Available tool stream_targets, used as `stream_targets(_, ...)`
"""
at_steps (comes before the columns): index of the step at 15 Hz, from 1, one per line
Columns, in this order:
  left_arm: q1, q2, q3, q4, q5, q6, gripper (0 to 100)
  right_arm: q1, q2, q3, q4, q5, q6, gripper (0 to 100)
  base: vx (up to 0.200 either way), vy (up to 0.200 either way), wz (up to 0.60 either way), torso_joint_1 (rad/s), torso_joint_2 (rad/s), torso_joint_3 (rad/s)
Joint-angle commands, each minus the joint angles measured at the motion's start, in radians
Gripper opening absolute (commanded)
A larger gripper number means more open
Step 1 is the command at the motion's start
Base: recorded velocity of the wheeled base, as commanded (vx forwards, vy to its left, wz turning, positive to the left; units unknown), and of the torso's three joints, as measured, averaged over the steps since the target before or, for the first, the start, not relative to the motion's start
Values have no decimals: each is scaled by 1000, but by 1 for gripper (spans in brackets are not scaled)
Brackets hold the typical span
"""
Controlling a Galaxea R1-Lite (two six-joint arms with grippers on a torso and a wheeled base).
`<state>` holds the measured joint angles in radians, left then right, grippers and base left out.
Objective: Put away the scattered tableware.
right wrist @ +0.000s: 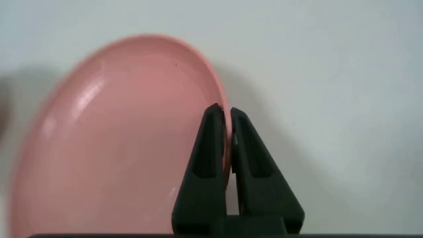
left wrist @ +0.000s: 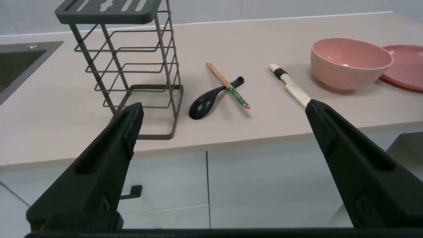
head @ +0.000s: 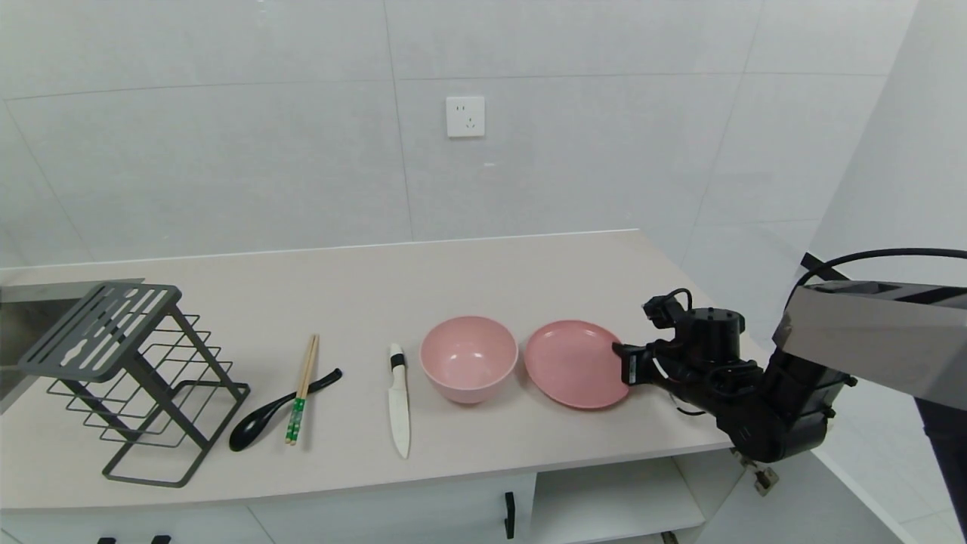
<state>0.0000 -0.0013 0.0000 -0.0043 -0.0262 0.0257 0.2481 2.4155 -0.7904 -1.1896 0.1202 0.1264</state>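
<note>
Pink plate (head: 576, 364) (right wrist: 119, 132): round, shallow, plain pink, no pattern. It lay flat on the counter (head: 483, 279) at the right end of the row, just beside the pink bowl (head: 468, 357).

Right gripper (head: 625, 364) (right wrist: 229, 142) was pinched onto the plate's right rim, one finger on each side of the edge. Left gripper (left wrist: 223, 109) was spread wide in front of the counter's front edge, holding nothing.

Left of the bowl:
- white knife (head: 399, 400) with a black band
- chopsticks (head: 302, 389) lying across the handle of a black spoon (head: 279, 412)
- dark wire rack (head: 128, 370)

In the head view the right gripper hid the plate's right rim. The right wrist view cropped part of the plate. Sink (head: 15, 332) was cut off at the frame edge. Green print on the chopsticks was too small to read.
</note>
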Motion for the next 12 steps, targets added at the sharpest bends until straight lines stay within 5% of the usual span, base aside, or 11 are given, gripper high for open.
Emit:
stream_targets(1,0,1,0,0,0,0,100,-10,-41,43,-79,3,68,0,0,0,0,0,0,0)
stream_targets(7,0,1,0,0,2,-1,100,-16,-50,180,-370,9,225,0,0,0,0,0,0,0)
stream_targets(12,0,1,0,0,2,-3,100,-7,-122,224,-381,7,351,0,0,0,0,0,0,0)
